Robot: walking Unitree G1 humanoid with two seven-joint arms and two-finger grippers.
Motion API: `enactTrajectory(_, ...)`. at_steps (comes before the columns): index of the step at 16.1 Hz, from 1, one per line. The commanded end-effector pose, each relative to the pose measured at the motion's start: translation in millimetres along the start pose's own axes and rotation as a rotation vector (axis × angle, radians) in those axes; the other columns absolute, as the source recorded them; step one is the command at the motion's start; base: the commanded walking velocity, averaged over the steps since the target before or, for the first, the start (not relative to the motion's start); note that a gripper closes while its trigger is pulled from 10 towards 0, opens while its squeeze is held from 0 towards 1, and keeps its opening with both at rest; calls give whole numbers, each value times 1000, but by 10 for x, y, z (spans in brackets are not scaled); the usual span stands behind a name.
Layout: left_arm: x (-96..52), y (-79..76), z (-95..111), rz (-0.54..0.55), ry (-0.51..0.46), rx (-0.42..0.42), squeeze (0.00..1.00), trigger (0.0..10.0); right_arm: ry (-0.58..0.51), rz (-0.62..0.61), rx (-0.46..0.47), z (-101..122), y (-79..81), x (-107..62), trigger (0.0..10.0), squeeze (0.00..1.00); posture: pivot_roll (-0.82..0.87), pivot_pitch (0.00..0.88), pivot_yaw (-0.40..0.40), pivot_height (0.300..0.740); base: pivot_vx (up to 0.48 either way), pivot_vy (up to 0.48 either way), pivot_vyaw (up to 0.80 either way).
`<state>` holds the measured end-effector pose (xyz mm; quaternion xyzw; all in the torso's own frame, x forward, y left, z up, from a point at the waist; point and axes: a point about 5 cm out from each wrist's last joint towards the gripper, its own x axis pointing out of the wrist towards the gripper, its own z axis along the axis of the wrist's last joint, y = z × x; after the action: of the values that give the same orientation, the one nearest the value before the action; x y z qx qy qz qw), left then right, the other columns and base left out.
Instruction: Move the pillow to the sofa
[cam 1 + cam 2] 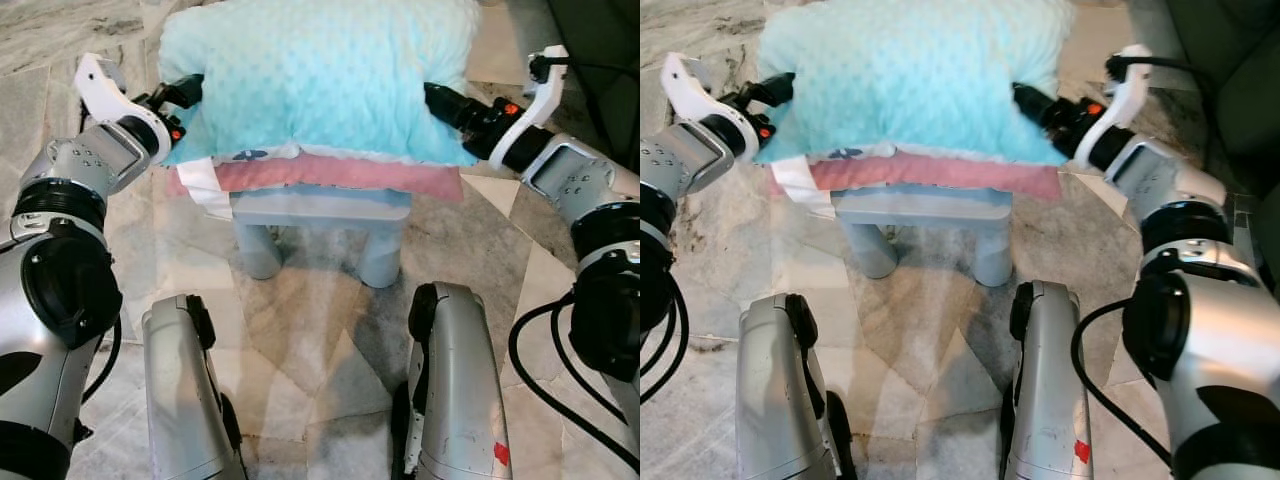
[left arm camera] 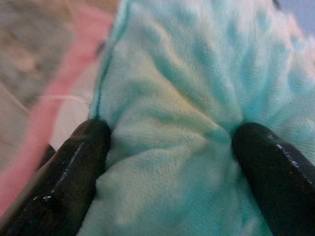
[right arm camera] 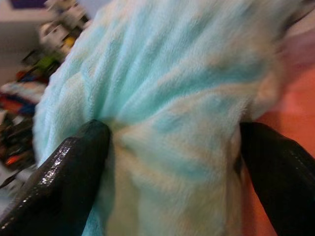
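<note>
From the left eye view, you are looking down at a plump, pale turquoise pillow (image 1: 318, 75) with a dimpled fleece surface. It lies on top of a pink cushion (image 1: 330, 173), which rests on a small grey-blue stool (image 1: 320, 225) with round legs. The stool stands on a marbled stone floor (image 1: 310, 330). Your left gripper (image 1: 188, 92) presses into the pillow's left side, and your right gripper (image 1: 437, 100) presses into its right side, so the pillow sits squeezed between your two arms. Your two silver legs show at the bottom of the picture.

From the right eye view, you see the same scene shifted slightly. A white fabric tag (image 1: 798, 183) hangs at the pillow's lower left corner, against the pink cushion. At the upper right edge there is a dark grey-green upholstered shape (image 1: 1240, 70); you cannot tell what it is.

From the left wrist view, your left gripper's two black fingers (image 2: 69, 172) stand fairly wide apart, with a thick fold of the turquoise fleece bunched between them and touching both. A strip of pink shows beside the pillow.

From the right wrist view, your right gripper's fingers (image 3: 64, 182) are likewise spread wide around a gathered fold of the pillow, which is touching both fingers. Pink fabric lies just beside it, and blurred clutter shows in the background.
</note>
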<state>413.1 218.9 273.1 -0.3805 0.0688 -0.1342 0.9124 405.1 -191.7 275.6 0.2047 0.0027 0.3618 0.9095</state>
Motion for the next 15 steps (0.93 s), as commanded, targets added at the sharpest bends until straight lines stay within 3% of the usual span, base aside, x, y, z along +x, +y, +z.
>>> enactTrajectory(1,-18,9,-68,-41,75,-8,0,10000,54,73,-1,-86,71,57,10000,0,-3,350,36,366,0,0,0)
enactTrajectory(3,-10,-47,-138,-118,143,24,0,10000,93,159,-11,-180,143,105,10000,0,-1,351,35,366,0,0,0)
enactTrajectory(4,-12,-68,-165,-151,166,5,0,4157,103,180,0,-220,165,122,1098,0,-2,353,35,366,0,0,0)
enactTrajectory(5,-19,-71,-181,-166,182,-3,0,0,114,213,7,-251,188,129,0,0,-4,355,34,366,0,0,0)
enactTrajectory(15,-71,60,-250,-169,211,-4,0,0,165,209,-37,-379,144,67,0,0,-13,365,26,366,0,0,0)
